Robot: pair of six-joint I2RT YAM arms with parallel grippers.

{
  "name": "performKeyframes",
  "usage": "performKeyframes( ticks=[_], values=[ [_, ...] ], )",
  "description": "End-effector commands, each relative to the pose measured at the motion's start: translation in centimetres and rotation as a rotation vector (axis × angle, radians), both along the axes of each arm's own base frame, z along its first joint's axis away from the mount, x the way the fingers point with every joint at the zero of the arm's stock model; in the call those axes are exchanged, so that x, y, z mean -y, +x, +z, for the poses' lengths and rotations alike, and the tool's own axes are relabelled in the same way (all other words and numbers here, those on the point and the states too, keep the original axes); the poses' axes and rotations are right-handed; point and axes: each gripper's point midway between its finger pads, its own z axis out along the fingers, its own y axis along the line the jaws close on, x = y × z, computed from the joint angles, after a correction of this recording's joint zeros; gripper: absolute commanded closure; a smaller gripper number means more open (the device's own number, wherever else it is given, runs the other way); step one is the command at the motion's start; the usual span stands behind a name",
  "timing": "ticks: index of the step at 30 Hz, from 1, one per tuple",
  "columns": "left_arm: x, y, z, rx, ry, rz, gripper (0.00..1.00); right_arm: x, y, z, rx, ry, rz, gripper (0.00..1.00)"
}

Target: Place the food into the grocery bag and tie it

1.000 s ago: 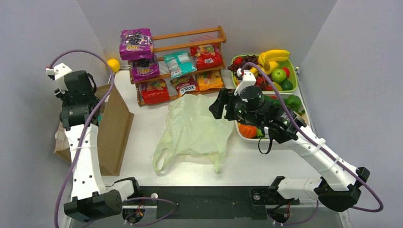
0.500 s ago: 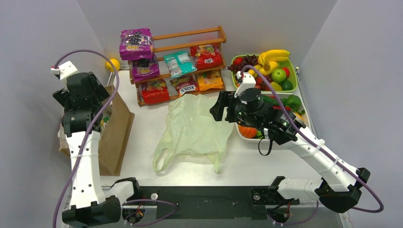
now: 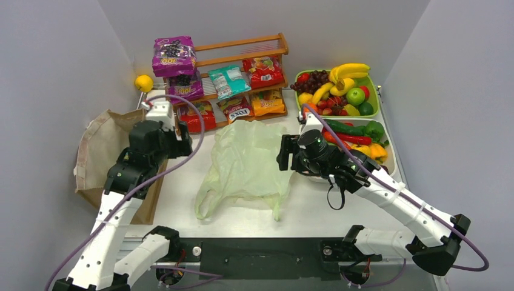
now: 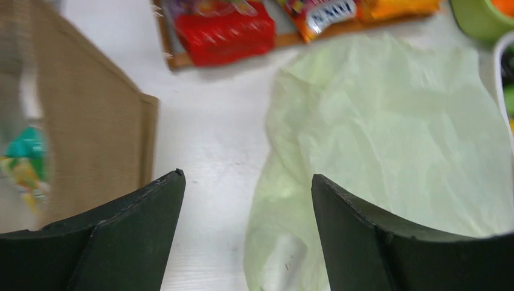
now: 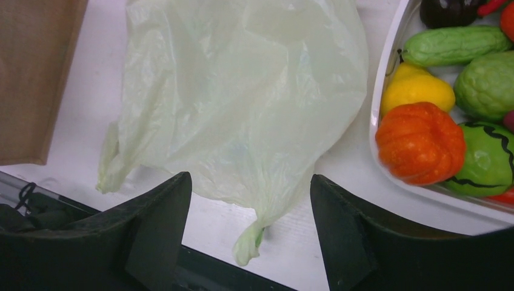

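The grocery bag (image 3: 245, 160) lies flat and pale green mid-table, its two handles toward the near edge. My left gripper (image 3: 186, 145) hovers just left of it, open and empty; in the left wrist view this gripper (image 4: 246, 176) looks down on the grocery bag's (image 4: 394, 139) left edge. My right gripper (image 3: 283, 154) is open at the bag's right edge, and its wrist view shows it (image 5: 250, 177) above a twisted handle of the grocery bag (image 5: 242, 91). The food is snack packets (image 3: 233, 79) on the rack, fruit (image 3: 339, 85) and vegetables (image 3: 357, 133) in trays.
A brown paper bag (image 3: 115, 157) lies left of my left arm, with a colourful packet (image 4: 24, 163) blurred at its mouth. A wooden rack (image 3: 242, 45) stands at the back. The white vegetable tray (image 5: 379, 109) sits close to my right gripper. A yellow ball (image 3: 143, 83) rests at the back left.
My left arm has swung from above the paper bag rightward to the grocery bag's left side, and its gripper has opened. My right arm has dropped toward the near side, uncovering the vegetable tray.
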Motion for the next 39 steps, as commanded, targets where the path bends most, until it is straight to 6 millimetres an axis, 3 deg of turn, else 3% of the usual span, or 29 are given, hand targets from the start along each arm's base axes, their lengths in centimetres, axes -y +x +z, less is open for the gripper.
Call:
performKeyframes(
  ticks=[1, 5, 11, 24, 27, 33, 35, 39],
  values=[
    [5.1, -1.2, -2.8, -0.048, -0.045, -0.222, 0.27, 0.7, -0.9, -2.9, -0.025, -0.037, -0.04, 0.33],
    [7.8, -2.2, -6.6, -0.126, -0.097, -0.294, 0.32, 0.5, -1.6, -5.9, -0.055, -0.067, -0.048, 0.33],
    [11.0, -2.7, -10.2, -0.18, -0.263, -0.325, 0.35, 0.6, -2.3, -9.5, -0.093, -0.109, -0.066, 0.35],
    [12.6, -3.4, -16.5, -0.322, -0.356, -0.277, 0.45, -2.6, -4.5, -15.5, -0.195, -0.125, 0.049, 0.42],
    [12.7, -3.6, -17.5, -0.344, -0.374, -0.265, 0.51, -2.7, -4.7, -16.3, -0.202, -0.147, 0.061, 0.46],
    [12.8, -3.7, -19.4, -0.371, -0.417, -0.217, 0.63, -2.8, -4.4, -16.7, -0.195, -0.194, 0.087, 0.67],
    [13.0, -3.7, -19.9, -0.381, -0.433, -0.213, 0.63, -2.8, -4.2, -16.4, -0.187, -0.212, 0.095, 0.75],
    [13.8, -3.7, -19.7, -0.372, -0.471, -0.238, 0.59, -2.6, -4.1, -16.1, -0.178, -0.235, 0.106, 0.77]
  ],
)
